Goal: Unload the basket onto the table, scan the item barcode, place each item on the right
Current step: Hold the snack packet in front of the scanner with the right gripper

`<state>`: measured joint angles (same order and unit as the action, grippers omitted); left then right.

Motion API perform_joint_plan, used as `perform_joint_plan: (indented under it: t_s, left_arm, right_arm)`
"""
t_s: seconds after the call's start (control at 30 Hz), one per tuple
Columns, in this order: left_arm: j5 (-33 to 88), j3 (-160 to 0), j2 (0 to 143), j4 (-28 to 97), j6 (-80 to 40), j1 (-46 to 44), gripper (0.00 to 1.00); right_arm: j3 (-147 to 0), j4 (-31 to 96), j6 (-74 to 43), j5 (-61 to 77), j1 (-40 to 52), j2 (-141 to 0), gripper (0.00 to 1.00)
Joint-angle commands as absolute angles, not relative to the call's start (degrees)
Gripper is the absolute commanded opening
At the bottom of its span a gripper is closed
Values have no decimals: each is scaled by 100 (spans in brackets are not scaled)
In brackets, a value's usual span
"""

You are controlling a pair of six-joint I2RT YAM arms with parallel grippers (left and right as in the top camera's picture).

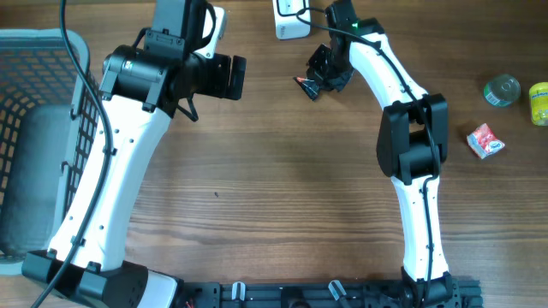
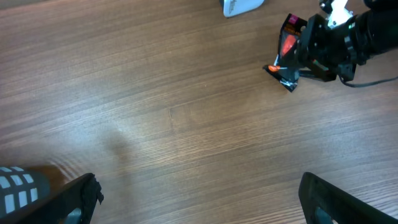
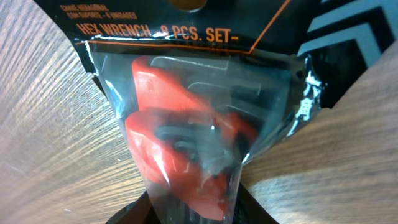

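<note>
The item is a black and orange hex wrench set pack (image 3: 193, 124) in clear plastic. My right gripper (image 3: 199, 211) is shut on its lower end and holds it just above the wood table. From overhead the pack (image 1: 306, 85) sticks out to the left of the right gripper (image 1: 325, 75), a little below the white scanner (image 1: 291, 19) at the table's far edge. The left wrist view shows the pack (image 2: 287, 53) at upper right. My left gripper (image 2: 199, 205) is open over bare wood, well apart from the pack. No barcode shows in any view.
A wire basket (image 1: 34, 103) stands at the left edge. At the right edge lie a green can (image 1: 501, 90), a yellow container (image 1: 539, 103) and a small red and white carton (image 1: 485, 141). A grey object with white squares (image 2: 18, 186) sits beside my left finger.
</note>
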<state>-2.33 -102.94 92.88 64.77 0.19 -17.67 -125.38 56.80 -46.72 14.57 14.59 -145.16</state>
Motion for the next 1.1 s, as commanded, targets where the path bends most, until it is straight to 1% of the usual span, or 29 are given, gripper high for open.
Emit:
perform_joint_plan:
  t_s: [0.0,0.23,0.4,0.57,0.9,0.93,0.97,1.0,1.07]
  left_arm:
    - [-307,-10318,9214,6405,-73,-1763,100]
    - [-307,-10318,9214,6392,-73,-1763,100]
    - [-307,-10318,9214,6392,-95,-1761,100]
    - [-311,-10318,9214,6390,-242,-1761,100]
    - [-311,-10318,9214,6412,-244,-1761,100]
    - [-311,-10318,9214,6412,-242,-1761,100]
    - [-311,-10318,9214,6414,-242,-1761,100]
    - [-311,-10318,9214,6418,-242,-1761,100]
    - [-311,-10318,9214,6416,-242,-1761,100]
  right_arm:
    - [-12355,5631,-3583,902,1431,-14346,29]
    - [-12355,5502,-2547,904,1472,-14062,30]
    - [-12355,5192,-2106,902,1627,-13935,31]
    - [-12355,4744,-2095,657,1828,-13732,31]
    - [-12355,3916,-2123,86,1970,-13659,36]
    - [-12355,3909,-2130,89,1970,-13659,40]
    - [-12355,3931,-2165,86,1970,-13659,51]
    - [-12352,4029,-2270,62,1970,-13659,67]
    - [-12342,4187,-2397,-137,1970,-13659,80]
